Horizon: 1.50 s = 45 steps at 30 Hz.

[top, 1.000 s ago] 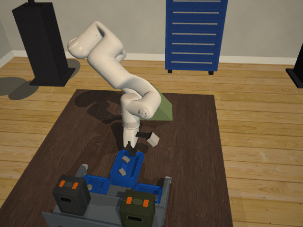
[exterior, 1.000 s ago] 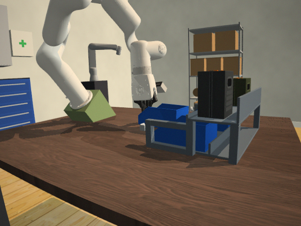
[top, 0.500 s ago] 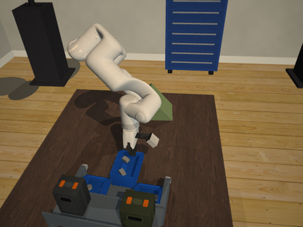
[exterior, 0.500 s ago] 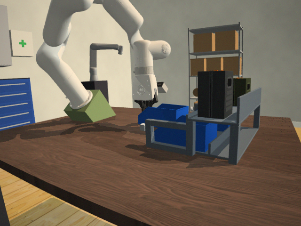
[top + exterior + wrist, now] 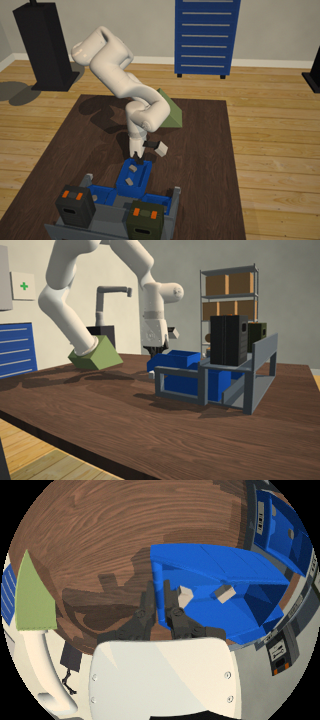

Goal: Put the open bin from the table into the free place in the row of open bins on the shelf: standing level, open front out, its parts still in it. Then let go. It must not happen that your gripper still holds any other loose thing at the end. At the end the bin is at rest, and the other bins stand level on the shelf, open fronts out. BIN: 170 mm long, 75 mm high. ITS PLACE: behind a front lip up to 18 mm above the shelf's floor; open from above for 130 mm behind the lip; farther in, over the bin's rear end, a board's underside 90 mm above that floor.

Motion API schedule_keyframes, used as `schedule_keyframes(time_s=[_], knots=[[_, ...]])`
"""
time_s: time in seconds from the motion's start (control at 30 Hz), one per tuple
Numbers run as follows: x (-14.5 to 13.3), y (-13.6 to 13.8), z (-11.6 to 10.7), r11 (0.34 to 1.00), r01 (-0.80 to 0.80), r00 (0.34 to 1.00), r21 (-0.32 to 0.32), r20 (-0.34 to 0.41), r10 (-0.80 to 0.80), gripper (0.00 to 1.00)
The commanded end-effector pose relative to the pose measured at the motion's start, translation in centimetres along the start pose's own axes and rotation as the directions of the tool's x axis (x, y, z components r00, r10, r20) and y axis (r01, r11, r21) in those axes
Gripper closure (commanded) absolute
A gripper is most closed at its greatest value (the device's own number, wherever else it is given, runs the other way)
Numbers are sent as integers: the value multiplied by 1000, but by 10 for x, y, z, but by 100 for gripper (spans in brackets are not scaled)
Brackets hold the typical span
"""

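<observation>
My gripper [image 5: 136,158] [image 5: 156,351] [image 5: 159,589] is shut on the wall of the blue open bin [image 5: 129,189] [image 5: 175,358] [image 5: 214,567] at the end away from the shelf. The bin hangs above the table, about level. Its other end reaches over the front rail of the grey shelf [image 5: 108,214] [image 5: 178,371], into the gap between two blue bins, the left one [image 5: 102,193] and the right one [image 5: 157,200]. Two beige parts [image 5: 132,168] [image 5: 128,181] lie in the held bin and also show in the wrist view [image 5: 226,594] [image 5: 186,595].
A black case [image 5: 74,205] [image 5: 228,339] and a dark green case [image 5: 146,218] [image 5: 257,331] stand on the shelf's upper board. The arm's green wedge base [image 5: 171,113] [image 5: 100,356] [image 5: 34,596] sits at the table's far side.
</observation>
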<state>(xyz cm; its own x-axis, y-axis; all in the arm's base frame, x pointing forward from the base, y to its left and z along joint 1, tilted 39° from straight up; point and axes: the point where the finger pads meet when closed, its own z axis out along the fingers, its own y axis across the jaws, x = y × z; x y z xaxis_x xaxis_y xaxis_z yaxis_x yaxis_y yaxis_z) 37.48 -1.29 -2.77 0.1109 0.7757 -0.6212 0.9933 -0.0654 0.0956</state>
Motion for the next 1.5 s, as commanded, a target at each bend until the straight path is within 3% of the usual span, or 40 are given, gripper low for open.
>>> schedule_keyframes(time_s=[0.0, 1.47], knots=[[0, 1, -1, 1000, -1, 1000, -2, -1, 1, 100], [0, 31, -1, 1000, -1, 1000, -2, -1, 1, 100]])
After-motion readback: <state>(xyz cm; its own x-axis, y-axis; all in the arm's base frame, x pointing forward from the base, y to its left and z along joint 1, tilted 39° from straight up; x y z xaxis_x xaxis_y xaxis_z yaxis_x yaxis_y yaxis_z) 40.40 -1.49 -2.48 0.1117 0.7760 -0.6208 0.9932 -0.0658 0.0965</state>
